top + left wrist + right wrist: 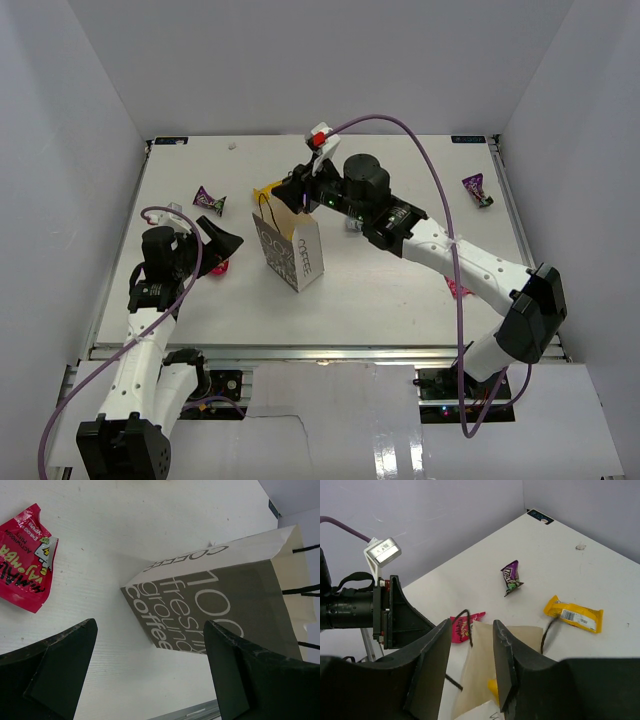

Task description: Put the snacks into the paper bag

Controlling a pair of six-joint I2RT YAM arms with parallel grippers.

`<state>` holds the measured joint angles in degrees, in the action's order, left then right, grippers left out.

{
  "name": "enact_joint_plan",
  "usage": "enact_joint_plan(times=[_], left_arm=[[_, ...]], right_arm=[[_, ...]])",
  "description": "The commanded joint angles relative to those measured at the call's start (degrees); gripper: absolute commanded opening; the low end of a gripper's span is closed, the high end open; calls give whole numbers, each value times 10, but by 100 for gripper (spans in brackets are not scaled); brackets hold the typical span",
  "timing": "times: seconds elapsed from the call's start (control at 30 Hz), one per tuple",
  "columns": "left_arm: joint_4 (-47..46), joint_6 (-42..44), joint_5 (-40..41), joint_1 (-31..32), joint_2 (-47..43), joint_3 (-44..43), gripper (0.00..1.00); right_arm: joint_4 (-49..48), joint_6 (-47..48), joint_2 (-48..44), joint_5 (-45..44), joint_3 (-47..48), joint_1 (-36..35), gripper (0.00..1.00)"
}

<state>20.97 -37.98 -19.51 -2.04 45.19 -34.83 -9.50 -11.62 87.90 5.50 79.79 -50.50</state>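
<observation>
Paper bag upright, open; yellow snack inside; right hand above.

We're looking into a robotics lab test cell: a white desk boxed in on three sides by plain pale walls. At the near edge, the left arm and the right arm, both white and black, stand on a metal rail. Purple cables loop off them, and a small printed tag marks a far corner.
</observation>
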Motion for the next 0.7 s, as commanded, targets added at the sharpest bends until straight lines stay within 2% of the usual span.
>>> enact_joint_plan(times=[0.0, 0.13, 0.23, 0.27, 0.3, 0.33, 0.37, 0.4, 0.47, 0.5, 0.53, 0.6, 0.67], left_arm=[[1, 5, 3, -1, -5, 2, 98], [1, 5, 2, -1, -3, 1, 98], [0, 6, 3, -1, -2, 4, 98], [0, 6, 5, -1, 0, 5, 98], [0, 7, 8, 0, 7, 7, 98], [0, 8, 12, -1, 12, 8, 98], [0, 9, 26, -1, 19, 8, 98], [0, 15, 32, -1, 27, 8, 98], [0, 30, 59, 0, 67, -1, 98], [0, 56, 82, 0, 106, -15, 98], [1, 73, 83, 1, 129, -25, 98], [6, 120, 132, 2, 178, -47, 95], [11, 155, 165, 3, 249, -86, 89]], right_arm=[[-36, 13, -15, -5, -4, -7, 45], [-34, 23, -18, -4, -9, -8, 46], [-30, 69, -22, 26, 4, -8, 52], [-25, 100, -26, 58, 9, -7, 62], [-2, 140, -29, 169, 16, -1, 70], [20, 176, -31, 234, 26, 15, 77], [41, 225, -33, 285, 40, 26, 93], [74, 242, -40, 368, 41, 52, 95], [94, 279, -60, 420, 22, 81, 96], [137, 295, -67, 458, 13, 114, 96], [155, 315, -75, 470, 1, 134, 96], [190, 370, -103, 478, -39, 190, 96], [243, 411, -129, 477, -63, 231, 97]])
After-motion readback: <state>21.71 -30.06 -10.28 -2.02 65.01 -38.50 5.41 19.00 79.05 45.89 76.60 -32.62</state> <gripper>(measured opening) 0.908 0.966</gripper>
